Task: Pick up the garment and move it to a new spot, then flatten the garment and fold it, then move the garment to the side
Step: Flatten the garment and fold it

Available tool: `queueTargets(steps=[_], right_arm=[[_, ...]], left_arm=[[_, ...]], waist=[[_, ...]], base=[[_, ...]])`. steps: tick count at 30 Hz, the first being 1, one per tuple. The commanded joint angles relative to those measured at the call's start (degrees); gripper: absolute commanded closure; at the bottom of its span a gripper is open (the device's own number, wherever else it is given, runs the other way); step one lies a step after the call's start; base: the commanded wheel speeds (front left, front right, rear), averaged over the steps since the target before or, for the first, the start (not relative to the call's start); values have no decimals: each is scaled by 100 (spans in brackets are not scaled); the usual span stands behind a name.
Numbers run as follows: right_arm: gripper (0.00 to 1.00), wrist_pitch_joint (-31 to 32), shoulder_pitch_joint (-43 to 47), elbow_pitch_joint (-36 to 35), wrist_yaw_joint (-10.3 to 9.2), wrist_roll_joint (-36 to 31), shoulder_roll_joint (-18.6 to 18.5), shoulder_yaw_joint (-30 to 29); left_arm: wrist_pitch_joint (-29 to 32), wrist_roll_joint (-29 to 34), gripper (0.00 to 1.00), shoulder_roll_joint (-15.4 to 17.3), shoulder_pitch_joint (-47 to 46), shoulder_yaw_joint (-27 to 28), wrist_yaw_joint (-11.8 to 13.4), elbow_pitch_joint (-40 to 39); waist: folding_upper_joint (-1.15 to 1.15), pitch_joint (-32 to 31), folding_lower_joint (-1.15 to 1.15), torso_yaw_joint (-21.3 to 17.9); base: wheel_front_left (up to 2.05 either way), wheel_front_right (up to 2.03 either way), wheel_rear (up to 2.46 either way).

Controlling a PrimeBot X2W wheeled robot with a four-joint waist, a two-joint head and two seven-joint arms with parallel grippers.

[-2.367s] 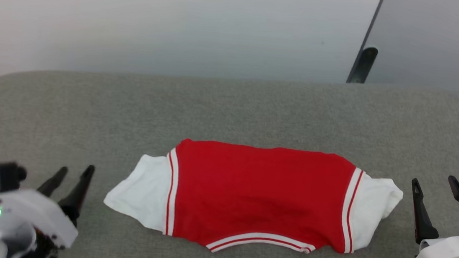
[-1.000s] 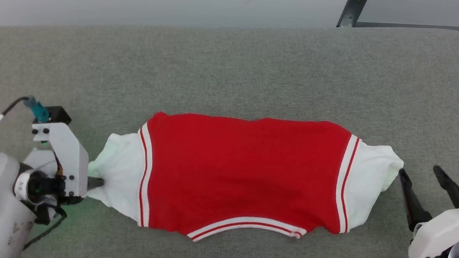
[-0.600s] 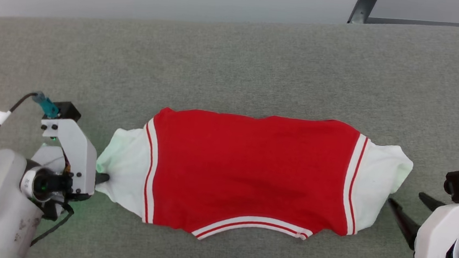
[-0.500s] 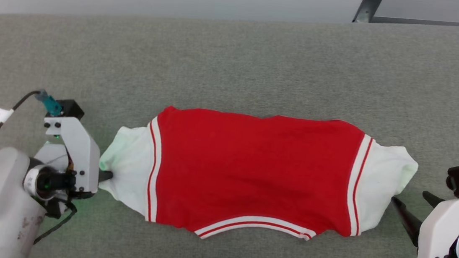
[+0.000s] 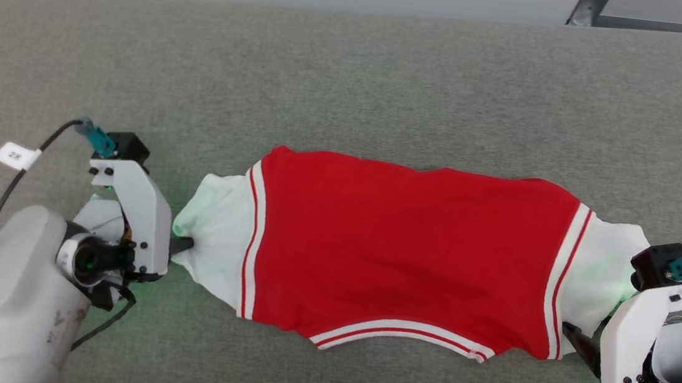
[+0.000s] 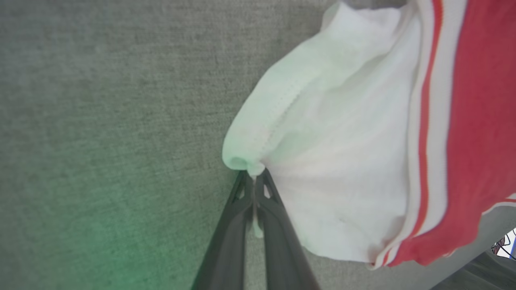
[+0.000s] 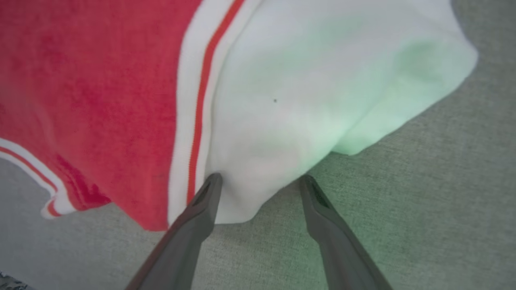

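The garment (image 5: 410, 254) lies spread flat along the middle of the grey fabric surface (image 5: 352, 80), its left white end pinched in the tightly closed left gripper (image 6: 254, 181), while the right gripper (image 7: 260, 180) stands spread wide at the right white end's edge.
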Motion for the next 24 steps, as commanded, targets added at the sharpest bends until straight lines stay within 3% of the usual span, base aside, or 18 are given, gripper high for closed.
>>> queueTargets(steps=[1, 3, 4, 5, 11, 18, 24], right_arm=[[0, 53, -26, 84, -6, 14, -21, 42], [0, 117, -76, 271, -5, 22, 31, 127], [13, 132, -93, 381, -4, 21, 67, 126], [100, 152, -129, 493, -4, 17, 81, 147], [100, 369, -332, 793, -1, 123, 13, 182], [100, 849, -761, 430, -1, 872, -29, -172], [100, 1094, -1451, 266, -1, 1090, 34, -512]], left_arm=[[-73, 2, 98, -213, 137, -126, 12, 161], [-88, 0, 99, -241, 120, -159, -6, 203], [-96, -4, 100, -255, 111, -170, -22, 227], [-107, -8, 100, -267, 101, -183, -34, 252], [-144, -12, 100, -263, 29, -255, -99, 392], [-20, -25, 100, -110, -259, -246, -111, 363], [230, 12, 100, 51, -660, -229, -8, 118]], waist=[[0, 29, 0, 41], [0, 35, 0, 72], [0, 34, 0, 87], [0, 27, 0, 100], [0, -73, 0, 156], [0, -408, 0, 172], [0, -880, 0, 221]], base=[[0, 0, 0], [0, 0, 0], [0, 0, 0], [0, 0, 0], [0, 0, 0], [0, 0, 0], [0, 0, 0]])
